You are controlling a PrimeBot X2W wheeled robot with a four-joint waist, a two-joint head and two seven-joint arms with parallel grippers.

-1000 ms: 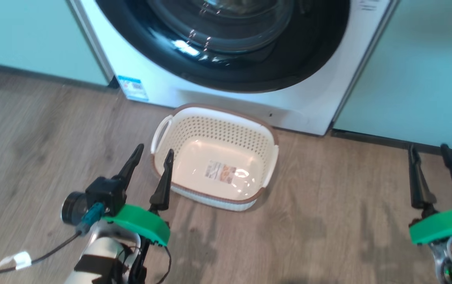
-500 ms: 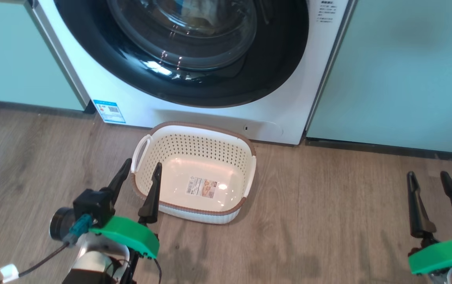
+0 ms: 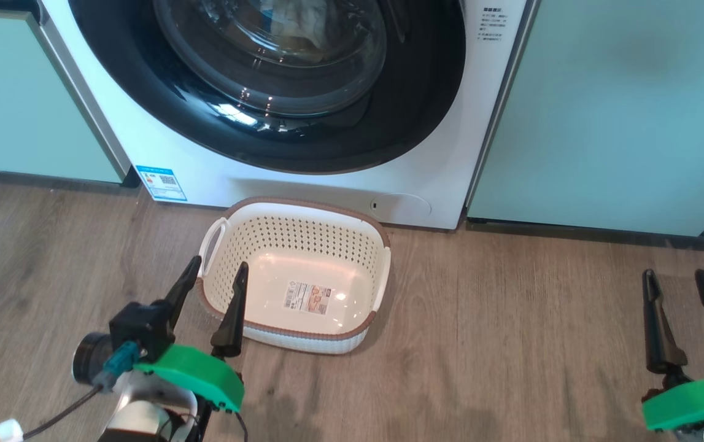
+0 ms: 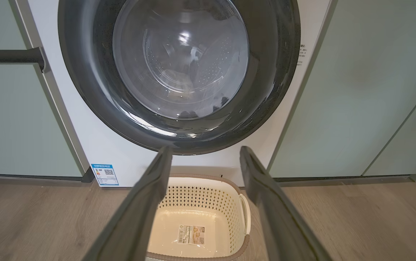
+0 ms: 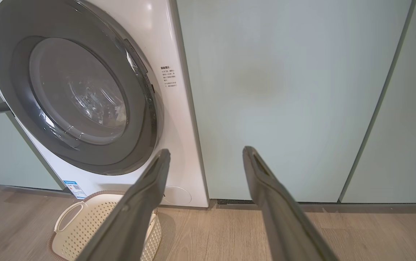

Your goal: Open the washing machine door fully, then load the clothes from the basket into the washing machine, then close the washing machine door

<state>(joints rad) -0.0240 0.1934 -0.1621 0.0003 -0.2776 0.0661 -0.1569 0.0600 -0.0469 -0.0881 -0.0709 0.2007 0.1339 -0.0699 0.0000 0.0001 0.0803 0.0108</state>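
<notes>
The washing machine point(image 3: 216, 178) stands white between cabinet panels. Its door point(image 3: 425, 92), with a glossy black rim and a bulging glass bowl, lies flat against the front, shut. Pale fabric, likely the clothes point(image 3: 305, 21), shows dimly behind the glass. The cream basket point(image 3: 302, 236) sits on the floor right before the machine, with just a label on its bottom. My left gripper point(image 3: 218, 265) hovers open at the basket's near left corner. My right gripper point(image 3: 675, 274) stands open far to the right, over bare floor. The left wrist view faces the door point(image 4: 273, 72) and basket point(image 4: 208, 195).
Pale green cabinet panels point(image 3: 603, 110) flank the machine on both sides. A dark bar handle point(image 4: 8, 56) sticks out at the left cabinet. A blue sticker point(image 3: 160, 182) marks the machine's lower left corner. Wooden floor point(image 3: 511, 344) stretches between the grippers.
The head camera has tilted and turned, so more of the door shows and the basket sits lower and further left in the picture. Both grippers stay open.
</notes>
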